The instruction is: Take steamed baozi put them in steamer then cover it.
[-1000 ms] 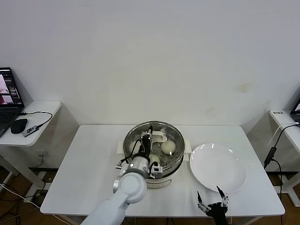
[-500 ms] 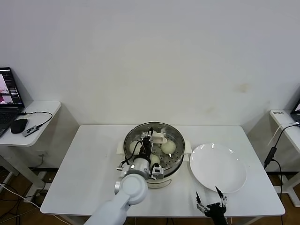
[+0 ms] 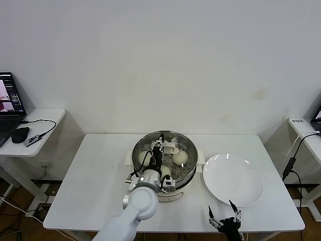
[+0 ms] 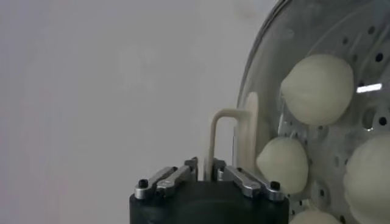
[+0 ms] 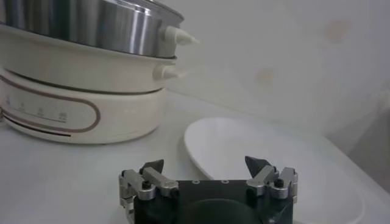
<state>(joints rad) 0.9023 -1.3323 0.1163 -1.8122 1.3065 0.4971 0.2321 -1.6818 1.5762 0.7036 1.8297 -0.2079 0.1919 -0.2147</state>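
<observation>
The steamer (image 3: 186,174) stands mid-table with the glass cover (image 3: 186,145) lying on it. Through the glass I see three steamed baozi (image 3: 180,157), also visible in the left wrist view (image 4: 317,88). My left gripper (image 3: 159,150) reaches down over the pot and is opening around the cover's cream-white handle (image 4: 222,115); the handle's leg runs straight in between the fingertips of this gripper (image 4: 205,165). My right gripper (image 3: 223,217) hangs open and holds nothing near the table's front edge, just in front of the plate; from its wrist the gripper (image 5: 204,164) faces the steamer's side (image 5: 91,24).
A flat white plate (image 3: 233,181) with nothing on it lies to the right of the steamer, also seen in the right wrist view (image 5: 262,146). Side tables with a laptop (image 3: 10,100) and cables flank the white table (image 3: 90,175).
The left gripper with the cover's handle has hardly shifted over the pot. The right gripper has hardly moved near the table's front edge.
</observation>
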